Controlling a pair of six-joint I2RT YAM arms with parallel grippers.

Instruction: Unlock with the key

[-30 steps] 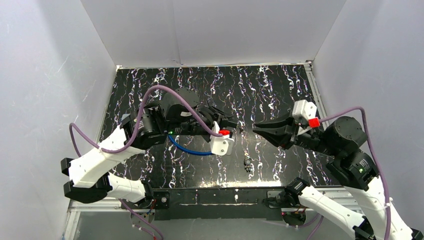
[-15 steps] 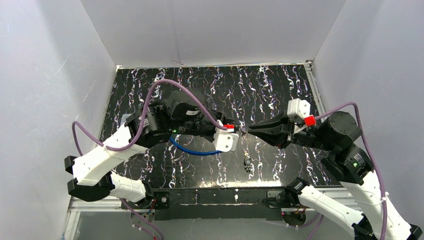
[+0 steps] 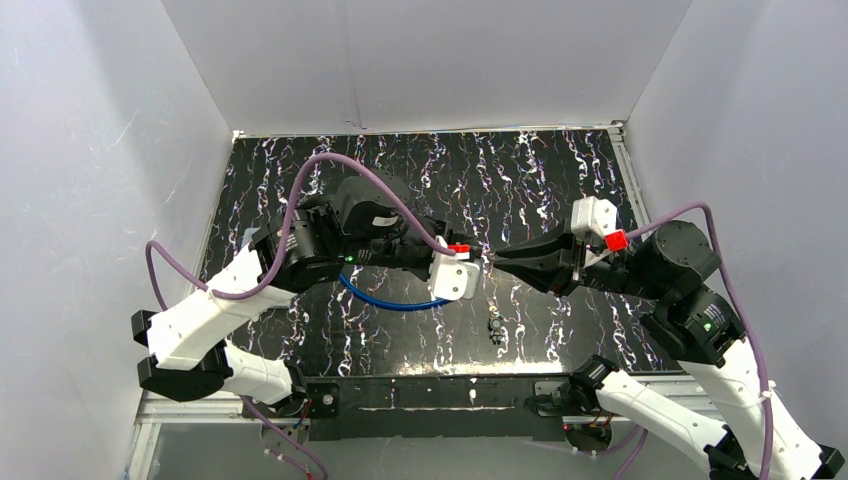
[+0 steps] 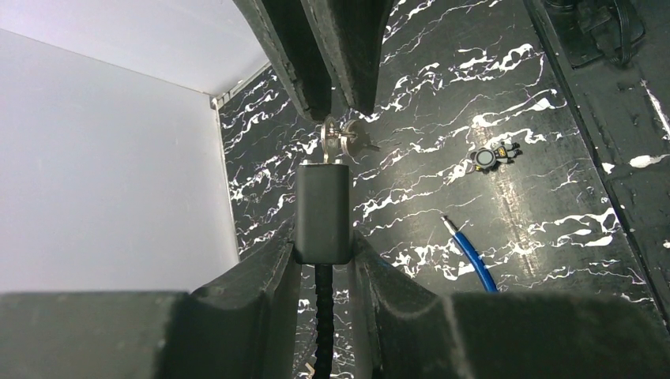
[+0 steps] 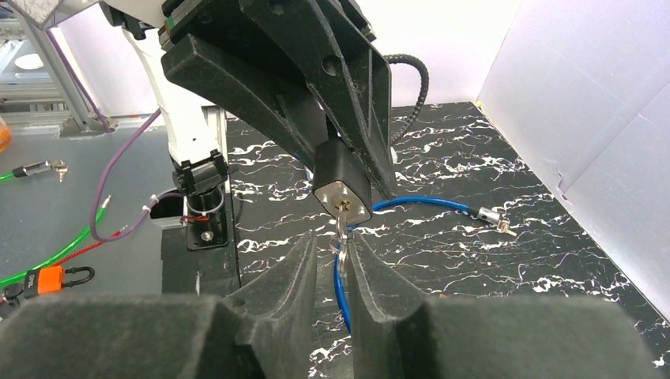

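The left gripper (image 4: 324, 241) is clamped on the lock (image 4: 322, 213), a smooth black block with a silvery metal end face, held in the air above the black table (image 3: 540, 170) with white veins. A flat metal key (image 5: 340, 235) stands in the keyhole. The right gripper (image 5: 335, 243) has its fingers close on both sides of the key; I cannot tell if they pinch it. A glossy blue cable (image 5: 419, 204) curves on the table.
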